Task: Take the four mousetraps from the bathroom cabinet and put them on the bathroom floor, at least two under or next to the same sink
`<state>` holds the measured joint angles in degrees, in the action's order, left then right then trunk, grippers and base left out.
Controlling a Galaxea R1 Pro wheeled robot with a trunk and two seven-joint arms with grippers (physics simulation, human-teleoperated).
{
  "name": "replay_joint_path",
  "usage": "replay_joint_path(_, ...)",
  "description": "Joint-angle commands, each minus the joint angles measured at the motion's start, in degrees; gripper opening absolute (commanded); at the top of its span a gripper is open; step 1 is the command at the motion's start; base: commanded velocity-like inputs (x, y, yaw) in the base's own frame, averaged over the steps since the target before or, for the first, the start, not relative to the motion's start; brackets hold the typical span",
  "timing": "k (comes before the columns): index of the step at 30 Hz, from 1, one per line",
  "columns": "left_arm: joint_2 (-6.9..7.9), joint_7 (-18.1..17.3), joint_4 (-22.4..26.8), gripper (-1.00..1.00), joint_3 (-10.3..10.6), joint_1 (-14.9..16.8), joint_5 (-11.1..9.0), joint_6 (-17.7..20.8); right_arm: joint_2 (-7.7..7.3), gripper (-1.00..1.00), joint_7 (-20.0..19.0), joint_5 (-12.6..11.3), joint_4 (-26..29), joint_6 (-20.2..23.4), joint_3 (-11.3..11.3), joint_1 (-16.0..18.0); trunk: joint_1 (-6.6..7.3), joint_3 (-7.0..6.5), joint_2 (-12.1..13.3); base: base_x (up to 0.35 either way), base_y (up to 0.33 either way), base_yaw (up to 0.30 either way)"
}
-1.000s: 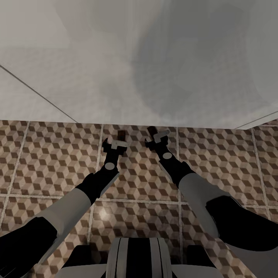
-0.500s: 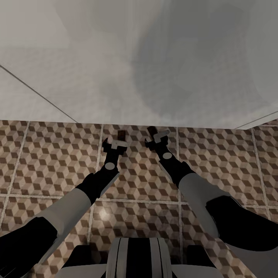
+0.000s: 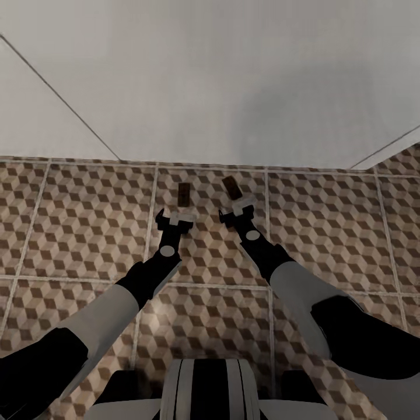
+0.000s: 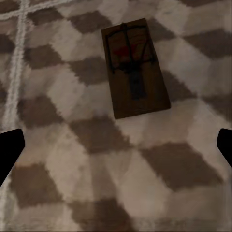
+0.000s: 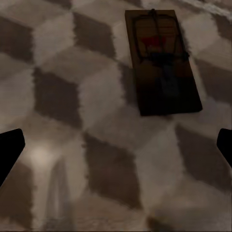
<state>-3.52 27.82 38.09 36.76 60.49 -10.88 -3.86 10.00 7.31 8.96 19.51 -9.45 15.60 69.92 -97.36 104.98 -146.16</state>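
Two small flat dark-brown wooden mousetraps lie on cube-patterned bathroom floor (image 3: 87,216) | left trap (image 3: 184,194) just beyond left gripper (image 3: 174,218), long axis along reach | right trap (image 3: 232,187) just beyond right gripper (image 3: 238,207) | both fingers spread, empty | white wall base (image 3: 192,87) just behind.

Light is soft and even. A faint grey shadow lies on the far white wall (image 3: 280,111). Both wrist views look blurry and pixelated.

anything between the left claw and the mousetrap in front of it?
Nothing: bare patterned floor tile separates the left claw from the mousetrap, which lies flat. This shows best in the left wrist view.
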Motion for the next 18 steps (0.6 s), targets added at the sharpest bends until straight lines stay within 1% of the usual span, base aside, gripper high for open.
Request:
replay_joint_path(1,0.03,0.39,-0.05,1.0,0.39,0.07,-0.62,-0.36,0.0,1.0,0.51,0.53,-0.09,-0.05,0.22,0.04,0.04,0.02,-0.01,-0.323,0.0,0.0)
replay_joint_path(18,0.01,0.39,-0.03,1.0,0.42,0.07,-0.63,-0.36,0.0,1.0,0.51,0.58,-0.09,-0.05,0.16,0.04,0.04,0.02,-0.01,-0.337,0.0,0.0)
